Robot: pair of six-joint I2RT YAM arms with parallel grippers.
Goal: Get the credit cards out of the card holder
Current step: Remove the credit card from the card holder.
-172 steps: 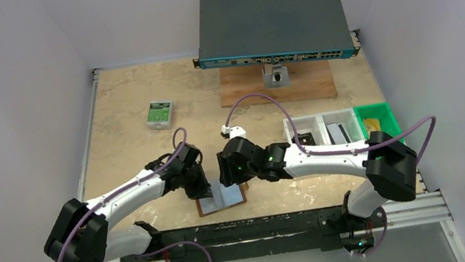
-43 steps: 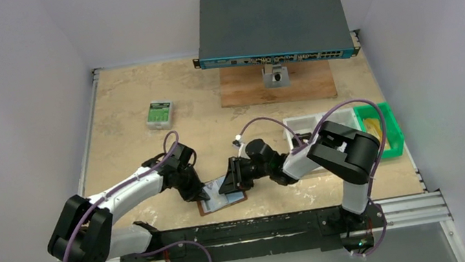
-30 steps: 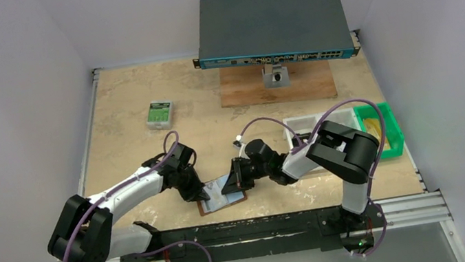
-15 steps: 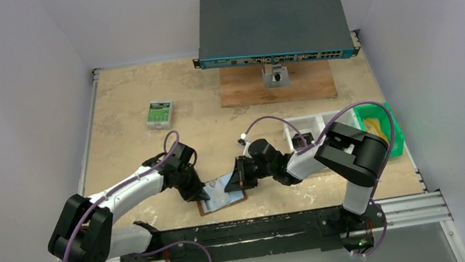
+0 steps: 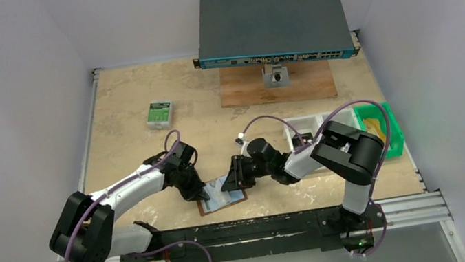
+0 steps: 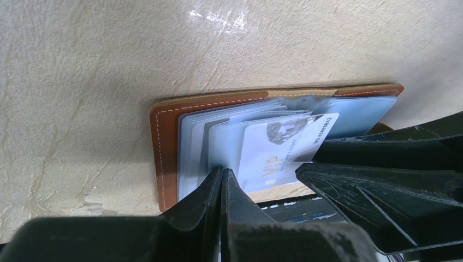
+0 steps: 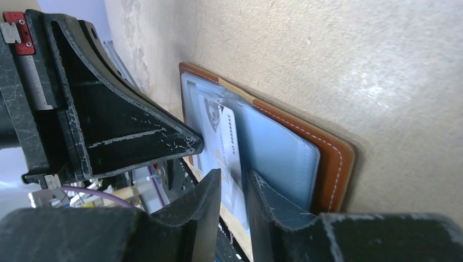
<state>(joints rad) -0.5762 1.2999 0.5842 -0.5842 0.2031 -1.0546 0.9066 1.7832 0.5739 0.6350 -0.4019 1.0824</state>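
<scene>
Left gripper: I see the black two-finger left gripper (image 6: 221,176) with its fingers pressed together, tips on the clear sleeves.
Card holder: the brown leather folding card holder (image 6: 165,143) lies open and flat on the beige mottled table (image 5: 141,144), near its front edge, between both grippers.
Card: a white printed card (image 6: 278,148) sticks out of a sleeve.
Right gripper: the black right gripper (image 7: 235,181) has a narrow gap; I see the card's edge inside it.

The left arm (image 5: 128,187) and right arm (image 5: 305,160) share white links and bulky black joints, mounted on a black rail (image 5: 251,229). A purple cable (image 5: 169,140) loops along each, above the rail. The fingers (image 6: 206,203) are black, wedge-shaped and heavily scratched.
</scene>
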